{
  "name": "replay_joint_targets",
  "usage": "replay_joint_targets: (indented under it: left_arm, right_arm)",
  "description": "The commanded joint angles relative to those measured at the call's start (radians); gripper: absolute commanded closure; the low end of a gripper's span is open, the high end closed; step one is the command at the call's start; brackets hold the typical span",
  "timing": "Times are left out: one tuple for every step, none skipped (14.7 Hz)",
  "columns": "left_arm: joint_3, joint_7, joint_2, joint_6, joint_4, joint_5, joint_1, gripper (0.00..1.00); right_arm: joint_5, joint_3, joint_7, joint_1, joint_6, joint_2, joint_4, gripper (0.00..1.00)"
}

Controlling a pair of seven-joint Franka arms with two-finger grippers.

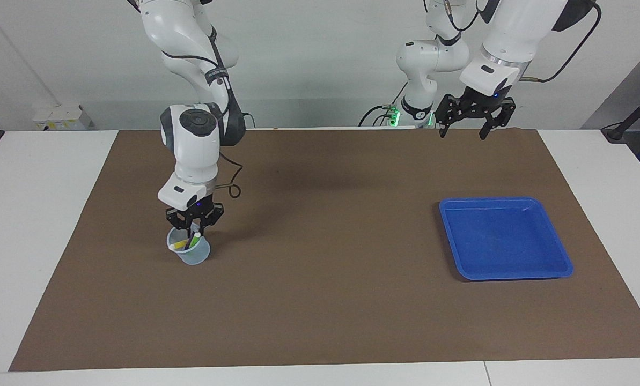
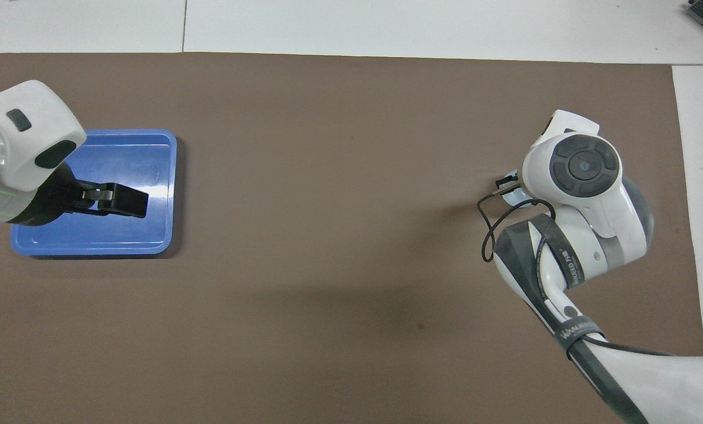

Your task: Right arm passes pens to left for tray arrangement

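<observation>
A small translucent cup (image 1: 190,255) stands on the brown mat toward the right arm's end of the table. A yellow pen (image 1: 179,245) and a green pen (image 1: 194,240) with a whitish end lean in it. My right gripper (image 1: 193,229) points down at a slight tilt, with its tips at the cup's mouth among the pens' upper ends. The overhead view hides that gripper and most of the cup (image 2: 517,202) under the right wrist. The blue tray (image 1: 505,241) lies bare toward the left arm's end. My left gripper (image 1: 462,134) hangs open and high in the air, over the tray (image 2: 121,159) in the overhead view.
The brown mat (image 1: 320,300) covers most of the white table. A thin black cable (image 2: 485,235) loops out from the right wrist beside the cup. The left arm waits.
</observation>
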Motion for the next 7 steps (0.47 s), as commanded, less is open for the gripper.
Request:
replay_joint_targets:
  left_arm:
    - [0.000, 0.008, -0.027, -0.004, -0.027, -0.007, 0.006, 0.00]
    - [0.000, 0.008, -0.027, -0.004, -0.027, -0.007, 0.006, 0.00]
    - [0.000, 0.008, -0.027, -0.004, -0.027, -0.007, 0.006, 0.00]
    - [0.000, 0.008, -0.027, -0.004, -0.027, -0.007, 0.006, 0.00]
    - [0.000, 0.008, -0.027, -0.004, -0.027, -0.007, 0.006, 0.00]
    - [0.000, 0.010, -0.027, -0.004, -0.027, -0.007, 0.006, 0.00]
    - [0.000, 0.008, -0.027, -0.004, -0.027, -0.007, 0.006, 0.00]
  right_arm:
    - [0.022, 0.006, -0.002, -0.008, -0.004, 0.004, -0.001, 0.74]
    - [0.022, 0.006, -0.002, -0.008, -0.004, 0.002, -0.001, 0.77]
    - [0.022, 0.006, -0.004, -0.008, -0.004, 0.004, -0.001, 0.83]
    - [0.020, 0.006, -0.011, -0.008, -0.006, 0.002, -0.001, 0.92]
    - [0.020, 0.006, -0.037, -0.010, -0.006, 0.002, -0.001, 1.00]
    - [0.022, 0.006, -0.059, -0.013, -0.004, 0.002, 0.001, 1.00]
    - [0.022, 0.006, -0.070, -0.014, -0.004, 0.002, 0.001, 1.00]
